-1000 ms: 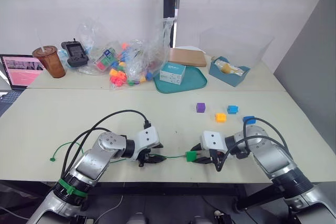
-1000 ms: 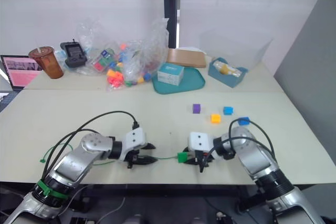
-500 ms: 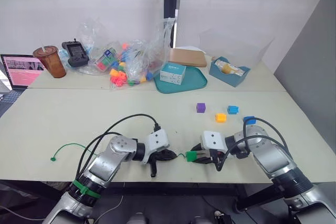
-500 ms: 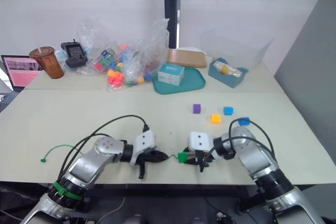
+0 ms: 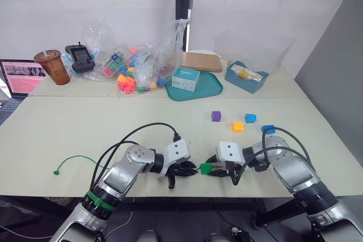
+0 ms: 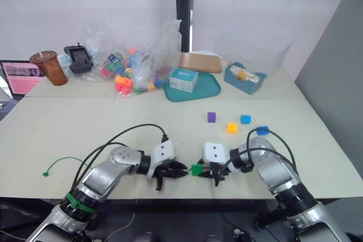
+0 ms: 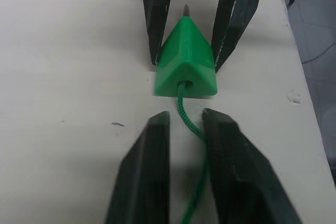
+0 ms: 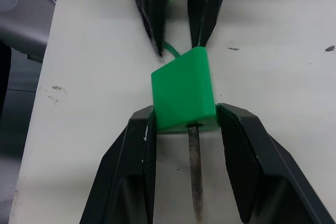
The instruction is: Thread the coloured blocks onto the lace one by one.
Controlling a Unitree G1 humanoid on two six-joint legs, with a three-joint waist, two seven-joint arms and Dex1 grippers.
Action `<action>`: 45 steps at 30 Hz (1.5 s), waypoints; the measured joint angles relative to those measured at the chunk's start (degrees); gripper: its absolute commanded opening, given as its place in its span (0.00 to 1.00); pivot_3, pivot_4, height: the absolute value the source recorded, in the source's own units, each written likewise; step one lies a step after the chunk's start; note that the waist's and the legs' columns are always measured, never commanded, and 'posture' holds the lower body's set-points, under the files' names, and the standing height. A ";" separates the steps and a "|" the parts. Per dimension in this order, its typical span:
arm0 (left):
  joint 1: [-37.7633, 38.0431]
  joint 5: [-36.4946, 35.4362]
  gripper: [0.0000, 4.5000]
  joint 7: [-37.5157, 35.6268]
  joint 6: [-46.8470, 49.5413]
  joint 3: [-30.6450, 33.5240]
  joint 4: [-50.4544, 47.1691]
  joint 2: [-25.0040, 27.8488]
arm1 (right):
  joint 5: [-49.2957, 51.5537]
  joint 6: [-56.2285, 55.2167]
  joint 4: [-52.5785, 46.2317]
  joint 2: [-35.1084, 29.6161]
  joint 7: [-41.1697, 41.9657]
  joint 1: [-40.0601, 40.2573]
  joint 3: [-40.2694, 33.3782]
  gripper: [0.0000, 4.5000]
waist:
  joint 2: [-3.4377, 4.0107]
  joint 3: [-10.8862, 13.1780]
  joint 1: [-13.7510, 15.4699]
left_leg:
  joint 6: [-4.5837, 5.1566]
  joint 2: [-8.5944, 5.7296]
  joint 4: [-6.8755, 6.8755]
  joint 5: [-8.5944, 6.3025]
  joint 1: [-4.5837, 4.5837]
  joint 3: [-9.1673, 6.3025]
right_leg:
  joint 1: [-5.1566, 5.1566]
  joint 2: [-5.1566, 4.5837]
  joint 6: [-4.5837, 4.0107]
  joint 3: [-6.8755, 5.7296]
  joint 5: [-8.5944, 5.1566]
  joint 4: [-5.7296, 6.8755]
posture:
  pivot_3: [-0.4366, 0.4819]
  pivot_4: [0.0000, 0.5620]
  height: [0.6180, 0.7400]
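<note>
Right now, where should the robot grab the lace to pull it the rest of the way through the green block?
Probably the stiff needle tip sticking out of the green block on the right gripper's side. It is bare and straight there, so pinch it across its sides and pull away from the block. The left gripper straddles the cord behind.

I can't read any text, label, brand or number from here. The small teal-and-white box (image 5: 186, 78) on the teal tray (image 5: 211, 89) carries dark print on its side, but it is too small for me to make out. The laptop screen (image 5: 20, 76) at the table's far left shows pink-and-white content that I can't resolve into words either. The dark handheld device (image 5: 78, 58) beside the cup (image 5: 48, 66) shows me no legible marking.
</note>
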 measured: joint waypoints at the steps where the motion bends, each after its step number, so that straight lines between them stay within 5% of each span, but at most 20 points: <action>1: -0.03 -0.11 0.55 -0.35 0.63 0.42 -0.34 0.62 | 0.05 0.04 -0.04 0.01 -0.06 0.07 -0.04 0.28 | 0.00 0.00 -0.04 | 0.00 0.00 0.00 0.00 0.00 0.00 | 0.00 0.00 0.00 0.00 0.00 0.00 | 0.48 0.27 1.00; 3: -0.50 -0.12 0.70 -0.92 1.42 0.85 -0.75 2.54 | 0.15 0.27 -0.13 0.01 -0.10 0.15 -0.21 0.51 | 0.00 0.00 -0.13 | 0.00 0.00 0.00 0.00 0.00 0.00 | 0.00 0.00 0.00 0.00 0.00 -0.01 | 0.48 0.27 1.00; 7: -2.24 -0.12 0.99 -1.15 2.15 1.77 -0.72 3.57 | 0.51 1.83 -0.38 -0.09 -0.56 0.17 -1.19 0.81 | -0.01 0.01 0.18 | 0.00 -0.01 0.00 0.00 -0.08 0.00 | -0.02 -0.02 0.01 -0.03 0.00 -0.06 | 0.48 0.27 1.00; 10: -4.94 -0.20 1.00 -1.25 2.80 1.49 -1.15 2.01 | 1.20 3.67 -1.85 -0.50 -0.45 0.55 -1.89 0.99 | -0.02 0.01 0.51 | 0.01 -0.02 0.00 -0.01 -0.24 0.00 | -0.20 -0.02 0.01 -0.03 0.00 -0.07 | 0.48 0.27 1.00; 15: -7.97 -1.03 1.00 -0.84 6.92 -1.95 -3.92 -1.78 | 4.05 5.53 -5.27 -4.89 1.13 3.59 -3.42 0.99 | -0.02 0.02 0.70 | 0.01 -0.05 0.02 -0.01 -0.55 -0.01 | -0.45 -0.04 0.02 -0.01 0.00 -0.08 | 0.48 0.27 1.00; 20: -10.37 6.02 1.00 2.82 5.98 -9.18 1.44 -3.55 | 5.15 5.73 -6.23 -10.10 2.10 5.86 -6.62 0.99 | -0.05 0.05 0.49 | 0.01 -0.06 0.02 0.00 -0.50 -0.01 | -0.46 -0.03 0.02 0.00 0.01 -0.03 | 0.48 0.27 1.00; 28: -12.65 8.92 1.00 4.97 4.31 -10.55 5.97 -8.47 | 5.11 5.39 -6.24 -10.36 0.92 5.84 -7.56 0.99 | -0.06 0.05 0.83 | 0.01 -0.10 0.04 0.00 -0.51 -0.02 | -0.43 -0.06 0.03 0.00 0.01 -0.04 | 0.48 0.27 1.00; 38: -12.05 9.52 0.31 1.94 0.05 -12.68 6.72 -7.68 | 4.39 5.32 -6.15 -8.61 -0.59 5.76 -5.61 1.00 | -0.06 0.05 0.69 | 0.01 -0.09 0.04 0.00 -0.41 -0.02 | -0.35 -0.05 0.04 0.00 0.02 -0.02 | 0.48 0.27 1.00; 45: -12.24 9.88 0.28 1.08 -0.47 -12.67 6.89 -6.93 | 2.90 3.25 -3.79 -7.06 -0.70 4.03 -4.61 1.00 | -0.06 0.05 0.31 | 0.01 -0.06 0.04 0.00 -0.21 -0.01 | -0.20 -0.02 0.04 0.01 0.02 -0.01 | 0.48 0.27 1.00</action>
